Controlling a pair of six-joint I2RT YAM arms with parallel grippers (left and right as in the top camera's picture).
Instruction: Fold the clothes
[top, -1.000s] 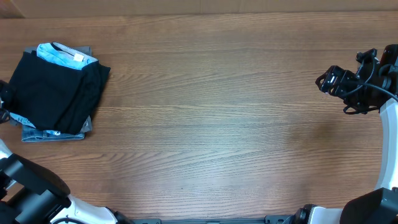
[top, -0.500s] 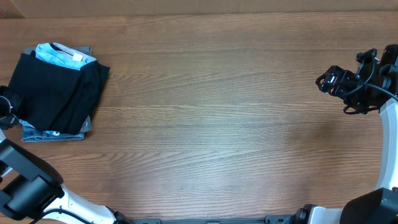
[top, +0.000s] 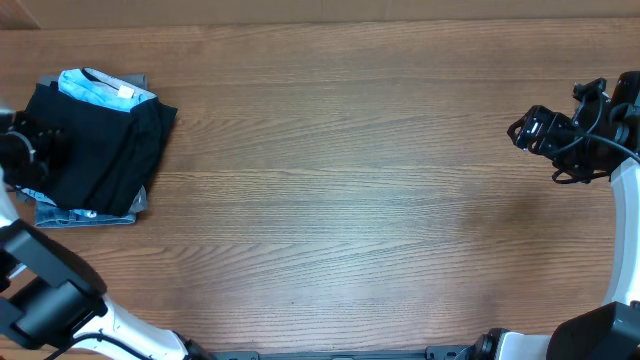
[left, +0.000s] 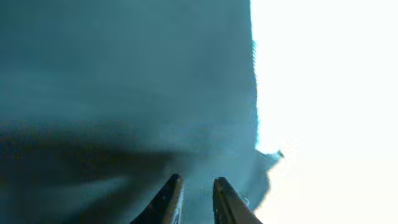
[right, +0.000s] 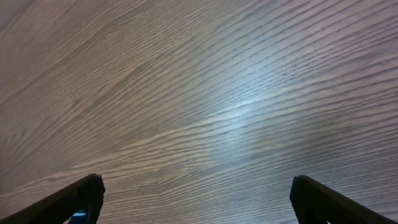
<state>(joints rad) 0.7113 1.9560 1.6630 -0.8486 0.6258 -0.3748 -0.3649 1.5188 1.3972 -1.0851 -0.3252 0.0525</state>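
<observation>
The black T-shirt (top: 100, 150) lies folded on top of a stack at the table's far left. In the left wrist view it fills most of the frame as dark fabric (left: 124, 81). My left gripper (top: 45, 148) is over the shirt's left edge. Its fingers (left: 196, 190) are close together with only a narrow gap, and nothing is seen between them. My right gripper (top: 520, 130) is far away at the right edge of the table. Its fingers (right: 196, 199) are wide open and empty over bare wood.
Under the black shirt lie a light blue folded garment (top: 95, 90) and a grey-blue denim-like piece (top: 85, 215), both sticking out at the edges. The wooden table (top: 350, 200) stretches between the stack and the right arm.
My left gripper has moved from the table's left edge up and to the right, onto the left edge of the black shirt. The right arm has not moved.
</observation>
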